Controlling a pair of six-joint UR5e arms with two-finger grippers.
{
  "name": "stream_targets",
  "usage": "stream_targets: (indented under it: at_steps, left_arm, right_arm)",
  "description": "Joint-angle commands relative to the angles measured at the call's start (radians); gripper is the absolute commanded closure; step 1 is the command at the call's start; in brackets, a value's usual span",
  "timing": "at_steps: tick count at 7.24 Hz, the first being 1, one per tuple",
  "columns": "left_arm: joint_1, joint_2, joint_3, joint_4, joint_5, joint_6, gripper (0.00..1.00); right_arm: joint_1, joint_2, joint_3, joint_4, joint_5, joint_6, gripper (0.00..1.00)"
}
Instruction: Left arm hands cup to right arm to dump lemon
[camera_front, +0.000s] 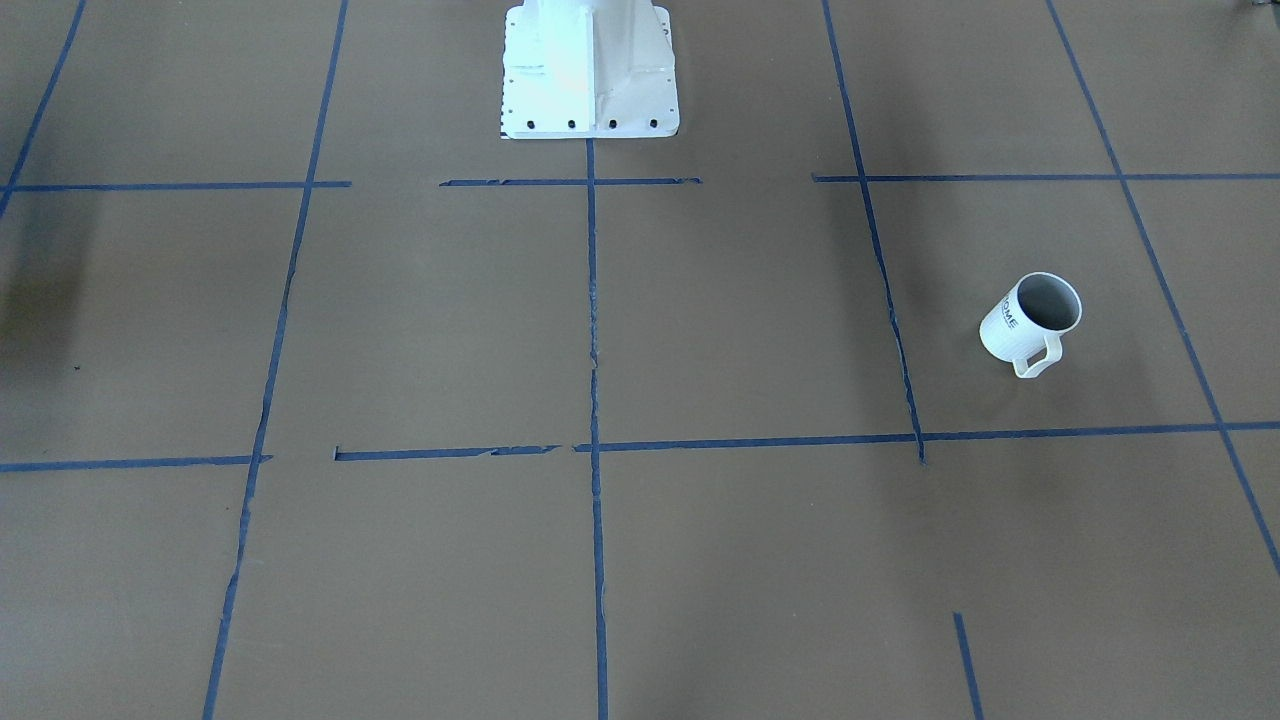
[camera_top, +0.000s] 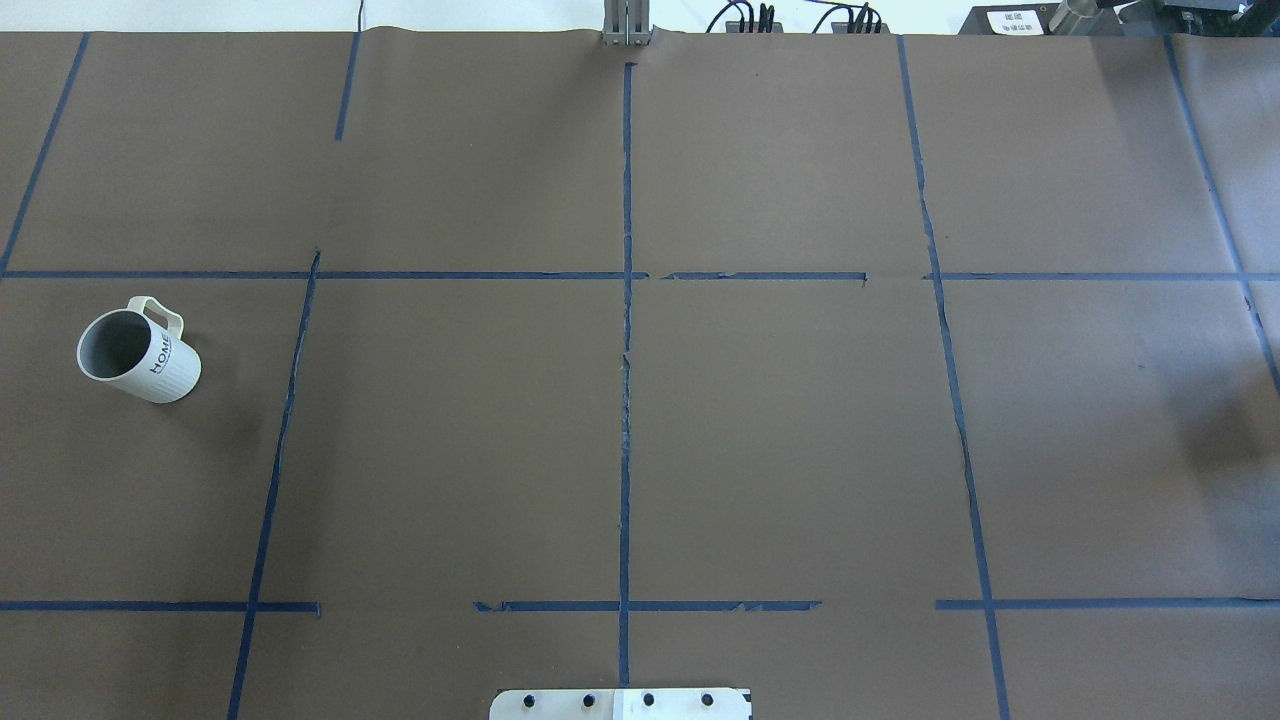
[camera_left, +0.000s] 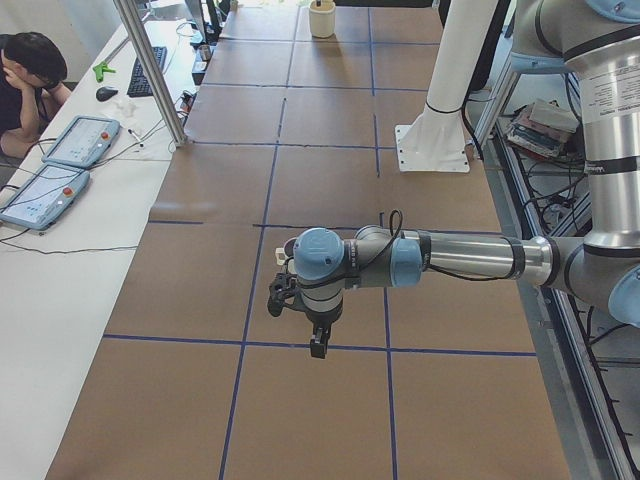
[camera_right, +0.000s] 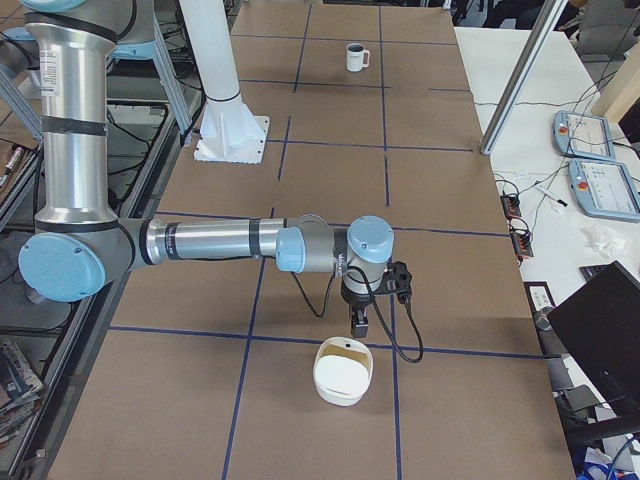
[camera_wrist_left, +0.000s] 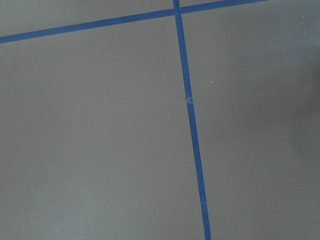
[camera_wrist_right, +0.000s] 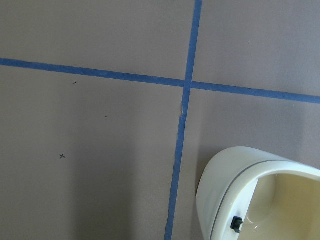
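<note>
The white "HOME" cup (camera_top: 138, 349) stands upright on the brown table on the robot's left side, with its handle towards the far side. It also shows in the front-facing view (camera_front: 1031, 319) and, far off, in the exterior right view (camera_right: 356, 57). Its grey inside shows no lemon, and no lemon shows in any view. The left gripper (camera_left: 318, 346) hangs pointing down over the table, nearer the table's left end than the cup. The right gripper (camera_right: 358, 324) points down just beside a cream bowl. Both grippers show only in the side views, so I cannot tell whether they are open or shut.
A cream bowl (camera_right: 342, 372) sits on the table at the robot's right end, under the right wrist camera (camera_wrist_right: 250, 195). The white robot base (camera_front: 590, 70) stands mid-table at the robot's edge. A person (camera_left: 28, 75) sits at a side desk with teach pendants (camera_left: 60, 165).
</note>
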Motion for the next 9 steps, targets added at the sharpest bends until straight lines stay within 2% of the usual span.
stream_targets:
  at_steps: [1, 4, 6, 8, 9]
  left_arm:
    - [0.0, 0.0, -0.008, 0.001, 0.0, 0.0, 0.0]
    - [0.003, -0.015, -0.016, -0.002, 0.002, -0.003, 0.0]
    - [0.003, -0.124, -0.006, -0.007, 0.0, -0.004, 0.0]
    - [0.02, -0.156, -0.006, -0.018, -0.018, -0.068, 0.0]
    - [0.079, -0.15, -0.006, -0.106, -0.012, -0.105, 0.0]
  right_arm:
    - [0.0, -0.005, -0.004, 0.021, 0.001, 0.0, 0.0]
    - [0.001, 0.001, 0.007, 0.031, 0.004, 0.0, 0.0]
    - [0.0, 0.001, 0.007, 0.053, 0.003, 0.0, 0.0]
    - [0.0, 0.004, 0.0, 0.069, 0.003, 0.005, 0.0]
    - [-0.002, 0.004, 0.003, 0.069, 0.003, 0.005, 0.0]
